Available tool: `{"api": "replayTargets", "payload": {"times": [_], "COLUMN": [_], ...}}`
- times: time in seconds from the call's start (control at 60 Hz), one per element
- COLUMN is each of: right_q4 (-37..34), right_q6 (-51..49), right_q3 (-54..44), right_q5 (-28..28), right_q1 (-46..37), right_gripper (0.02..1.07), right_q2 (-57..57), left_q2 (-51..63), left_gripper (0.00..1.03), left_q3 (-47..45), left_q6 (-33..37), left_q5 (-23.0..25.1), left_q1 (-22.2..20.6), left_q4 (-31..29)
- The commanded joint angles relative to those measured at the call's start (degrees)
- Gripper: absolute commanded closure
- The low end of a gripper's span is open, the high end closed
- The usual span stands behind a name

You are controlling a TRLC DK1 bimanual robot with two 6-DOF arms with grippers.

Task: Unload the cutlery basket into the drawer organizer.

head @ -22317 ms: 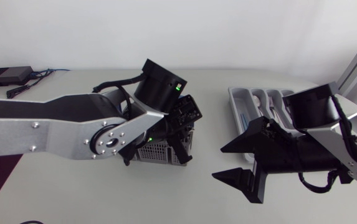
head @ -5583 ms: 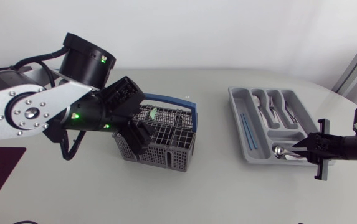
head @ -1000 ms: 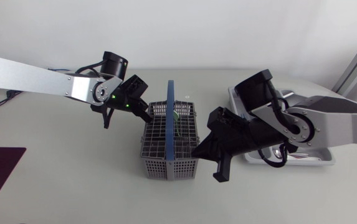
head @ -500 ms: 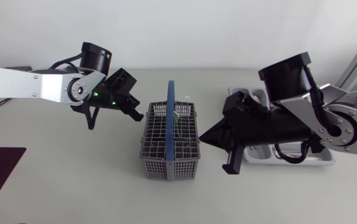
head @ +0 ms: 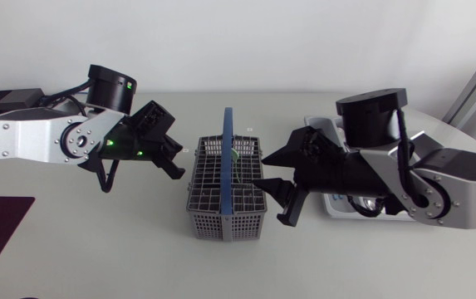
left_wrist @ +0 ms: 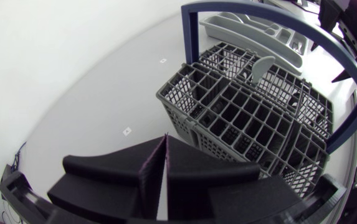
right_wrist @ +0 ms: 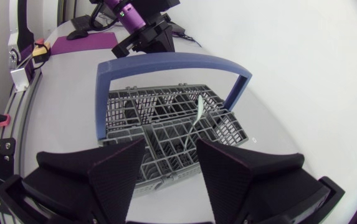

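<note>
Right gripper (right_wrist: pixel 171 149): fingers spread wide, nothing between them, raised above the near side of the cutlery basket (head: pixel 208 195) and facing into it. Left gripper (left_wrist: pixel 164 146): fingers pressed together, empty, just off the basket's opposite side near a corner, not touching.

Basket stands upright mid-table (head: pixel 96 249), blue handle (head: pixel 227 158) raised across its middle. One pale green utensil (right_wrist: pixel 198 112) stands in a cell just beside the handle. I cannot tell whether other cells hold anything.

Drawer organizer (left_wrist: pixel 228 23) lies beyond the basket on the right arm's side, largely hidden under that arm from above. Its contents are not readable.

Progress, as a judgement: at least the green piece is left to unload, and no grasp is made yet.

In the way: the handle arches close over the utensil, so access is narrow. Black box (head: pixel 9 101) sits at the far corner, well apart.
</note>
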Motion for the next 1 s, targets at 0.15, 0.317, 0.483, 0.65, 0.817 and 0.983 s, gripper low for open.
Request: {"api": "replayTargets", "payload": {"times": [0.15, 0.317, 0.483, 0.65, 0.817, 0.983], "right_q4": [5.98, 10.46, 11.96, 12.84, 12.93, 13.72], "right_q6": [1.35, 1.70, 2.23, 2.84, 3.19, 3.28], "right_q3": [0.07, 0.86, 2.70, 4.90, 6.75, 8.15], "right_q5": [3.47, 4.17, 5.14, 5.31, 5.31, 5.66], "right_q1": [2.53, 2.35, 2.35, 2.09, 1.74, 1.65], "right_gripper": [0.37, 0.37, 0.37, 0.37, 0.37, 0.38], "right_q2": [5.43, 8.33, 10.70, 12.37, 14.22, 15.71], "left_q2": [-2.54, -3.50, -3.77, -3.94, -3.94, -3.94], "left_gripper": [0.87, 0.87, 0.87, 0.87, 0.87, 0.87], "left_q3": [-2.74, -3.71, -4.15, -4.06, -3.97, -3.88], "left_q6": [-0.14, -0.58, -0.75, -1.02, -1.10, -1.19], "left_q5": [-0.03, -0.03, -0.03, -0.03, -0.03, -0.03], "left_q1": [-0.93, -1.19, -1.37, -1.72, -1.98, -2.16], "left_q4": [0.86, 1.21, 1.30, 1.30, 1.30, 1.30]}}
